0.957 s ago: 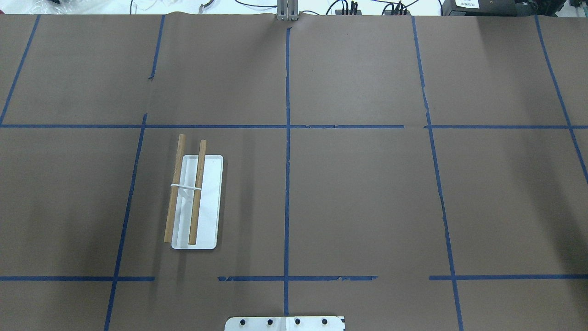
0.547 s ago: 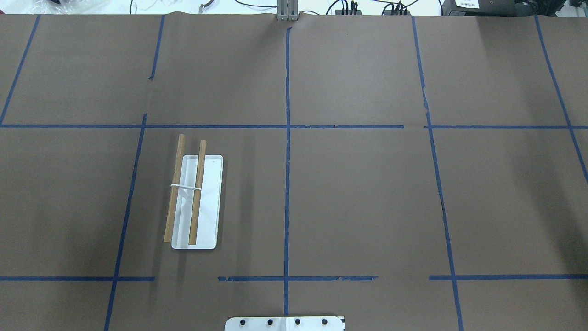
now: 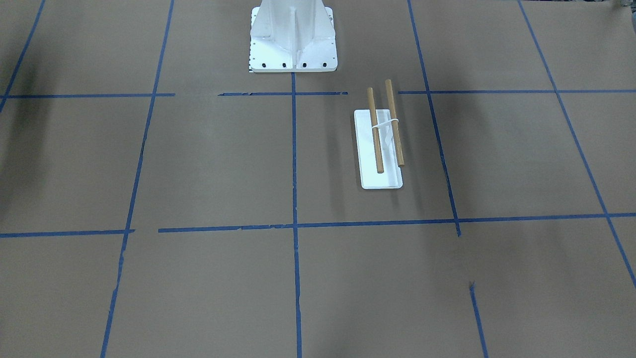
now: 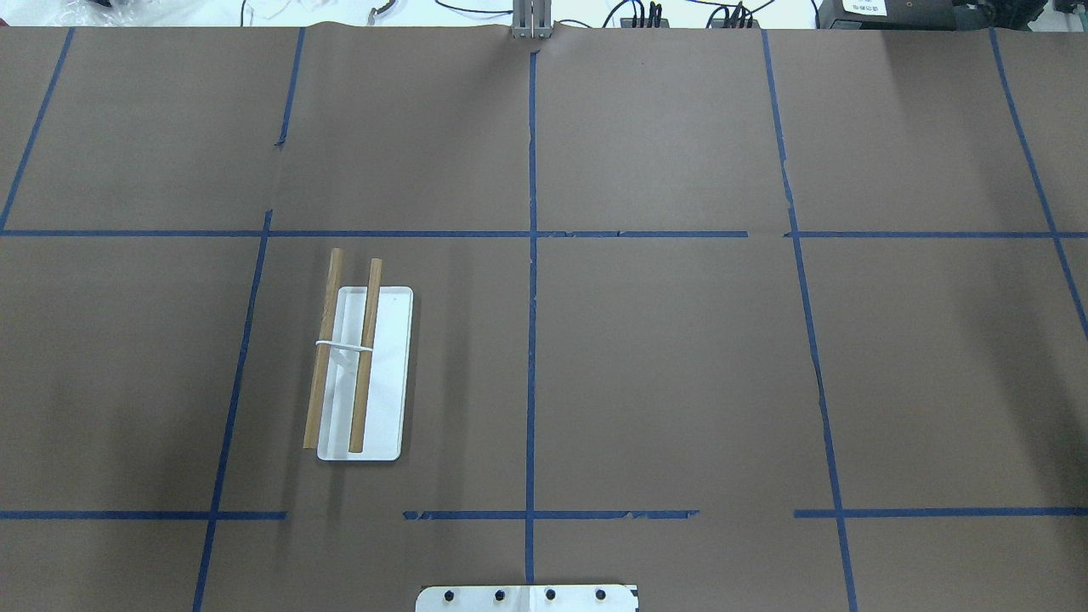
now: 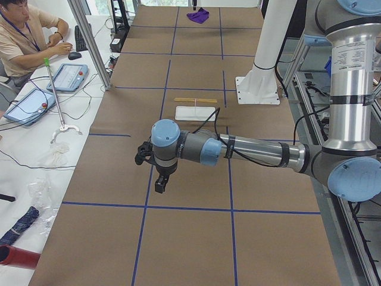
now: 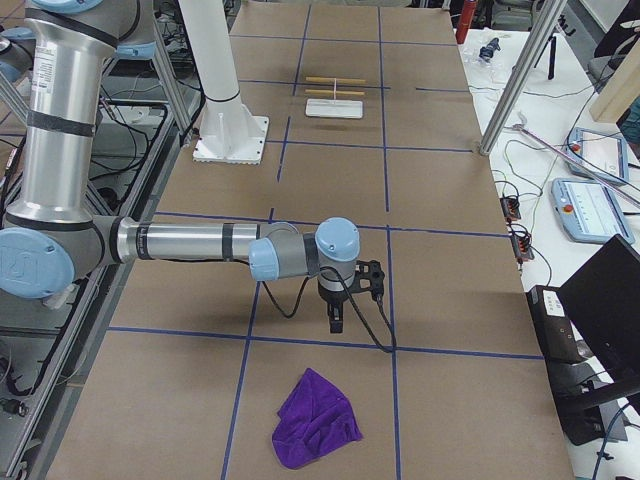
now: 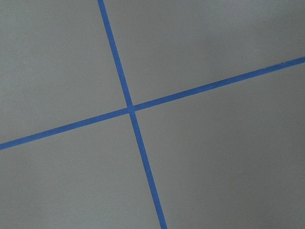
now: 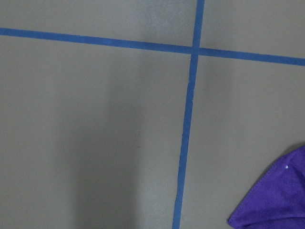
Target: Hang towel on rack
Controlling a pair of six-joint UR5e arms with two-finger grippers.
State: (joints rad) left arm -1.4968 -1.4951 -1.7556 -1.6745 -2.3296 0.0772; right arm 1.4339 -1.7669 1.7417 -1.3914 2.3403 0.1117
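Observation:
The rack [image 4: 378,374] is a flat white base with two wooden dowels joined by a white bracket. It stands on the robot's left half of the table and also shows in the front view [image 3: 381,149], the exterior left view [image 5: 195,111] and the exterior right view [image 6: 334,104]. The purple towel [image 6: 318,418] lies crumpled at the table's right end; its corner shows in the right wrist view [image 8: 276,200]. My right gripper [image 6: 335,322] hangs above the table a short way from the towel. My left gripper [image 5: 159,183] hangs over the table's left end. I cannot tell whether either is open or shut.
The white bolted pedestal [image 3: 293,40] stands at the robot's edge of the table. Blue tape lines cross the brown paper [image 4: 680,365]. An operator [image 5: 24,36] sits at a side desk with tablets and cables, and this desk runs along the far edge [image 6: 590,200].

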